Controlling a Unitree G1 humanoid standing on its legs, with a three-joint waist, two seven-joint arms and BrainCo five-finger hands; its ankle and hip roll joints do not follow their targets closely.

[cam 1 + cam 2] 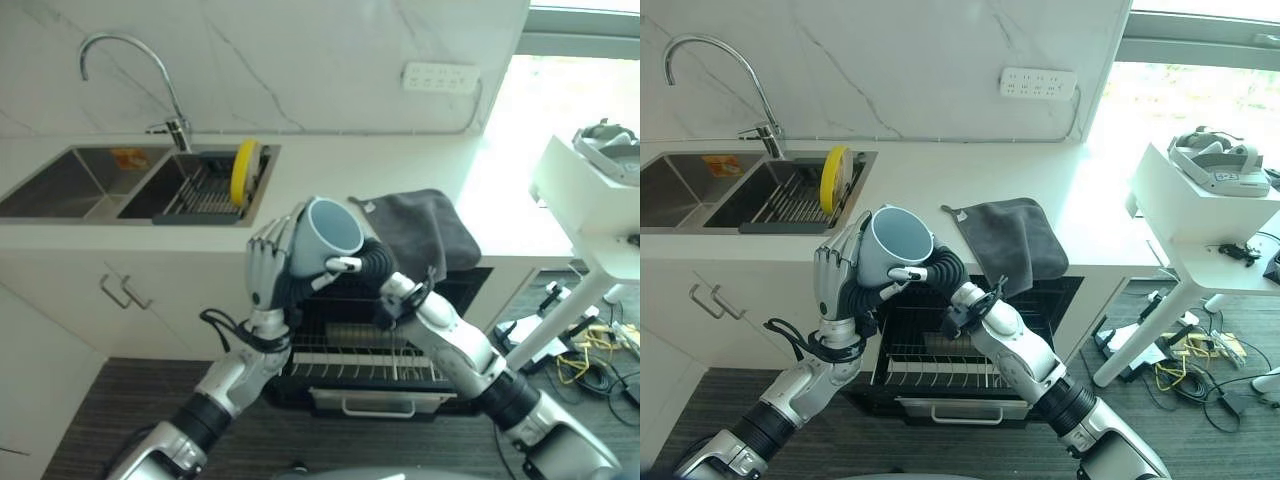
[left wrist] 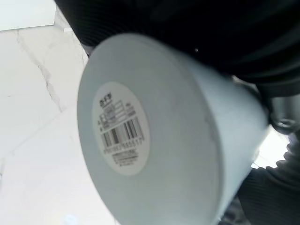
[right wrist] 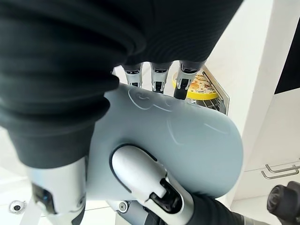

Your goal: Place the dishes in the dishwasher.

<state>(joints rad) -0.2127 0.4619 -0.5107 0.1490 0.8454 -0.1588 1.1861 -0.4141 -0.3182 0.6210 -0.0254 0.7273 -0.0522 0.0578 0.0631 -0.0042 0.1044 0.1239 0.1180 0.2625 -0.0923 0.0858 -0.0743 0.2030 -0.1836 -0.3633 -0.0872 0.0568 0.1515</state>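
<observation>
A pale blue-grey cup (image 1: 325, 240) is held tilted in the air above the open dishwasher (image 1: 400, 372), its mouth facing up and to the right. My right hand (image 1: 343, 265) is open against it, with the thumb (image 3: 140, 176) across the side and the fingers (image 3: 157, 75) over the far wall. My left hand (image 1: 268, 265) stands upright with straight fingers resting against the cup's left side. The left wrist view shows the cup's base (image 2: 119, 129) with a barcode label. A yellow plate (image 1: 243, 170) stands on edge in the sink's drying rack (image 1: 200, 195).
The dishwasher's wire rack (image 1: 330, 362) is pulled out below the hands. A dark grey towel (image 1: 425, 230) hangs over the counter edge above it. A double sink (image 1: 70, 180) and faucet (image 1: 130, 45) are at left, and a white side table (image 1: 590, 200) at right.
</observation>
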